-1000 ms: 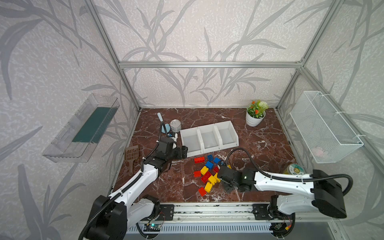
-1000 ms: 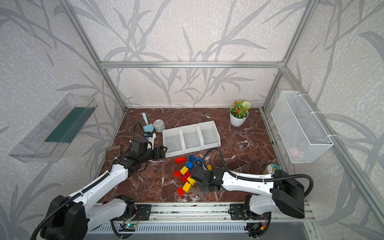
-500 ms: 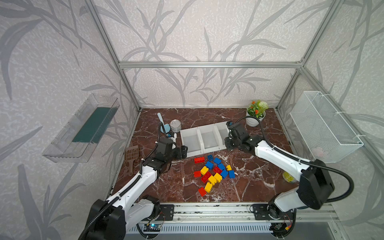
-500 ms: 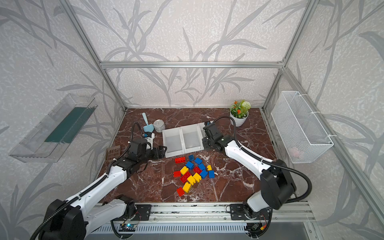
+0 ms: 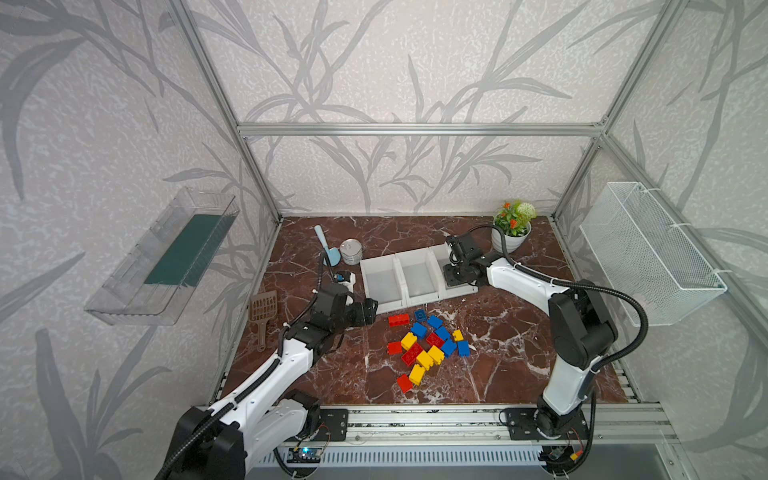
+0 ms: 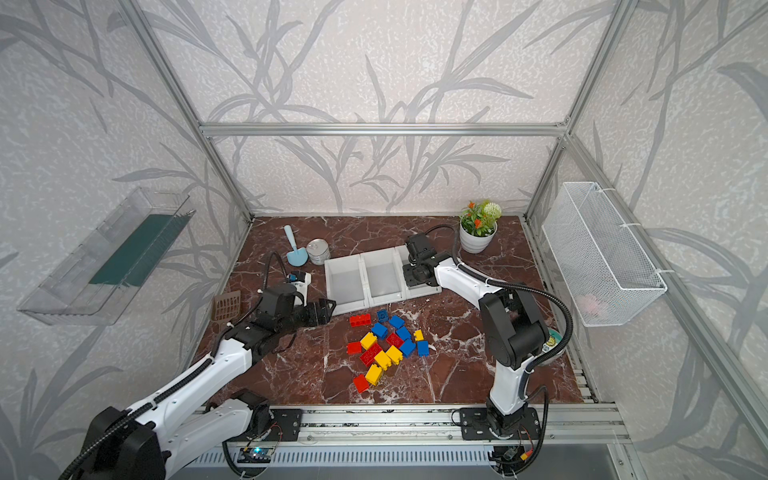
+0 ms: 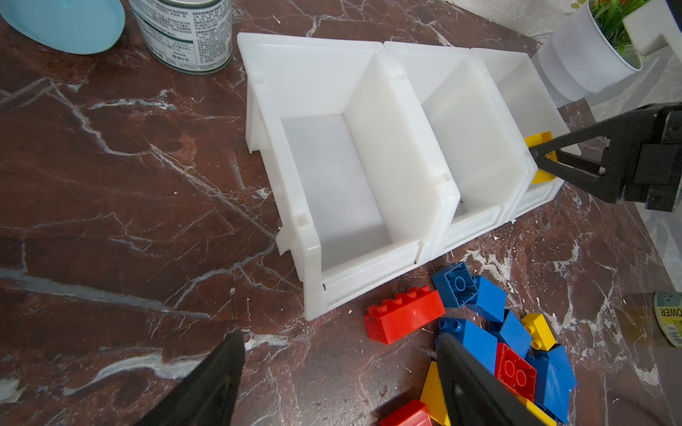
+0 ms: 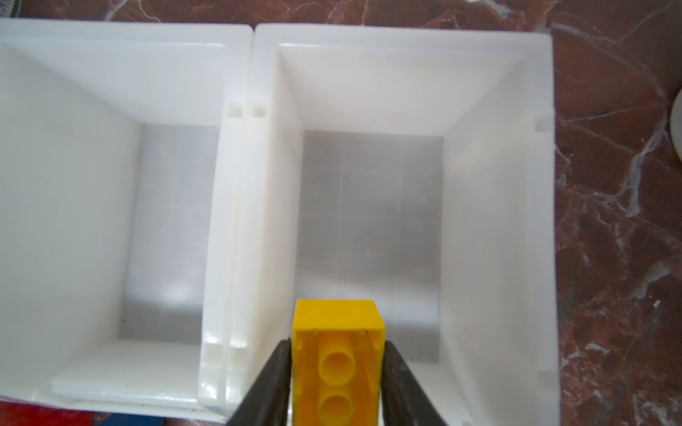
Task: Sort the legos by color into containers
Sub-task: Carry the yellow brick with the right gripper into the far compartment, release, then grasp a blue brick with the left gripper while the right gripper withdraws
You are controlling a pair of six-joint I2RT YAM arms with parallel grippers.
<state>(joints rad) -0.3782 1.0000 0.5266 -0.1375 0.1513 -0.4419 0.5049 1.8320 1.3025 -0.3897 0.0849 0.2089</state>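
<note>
The right gripper [image 5: 455, 281] apparently hides most of the end container [image 5: 436, 254].

This is looking like a robotics lab booth: an aluminium frame [image 5: 415, 129] is holding leaf-patterned wall panels [image 5: 374, 62] around a marble-look counter [image 5: 519, 340], and a left arm [image 5: 266, 386] and a right arm [image 5: 569, 374] are standing bolted to a metal rail [image 5: 415, 422] with bare wiring [image 5: 559, 455] along the near edge.
</note>
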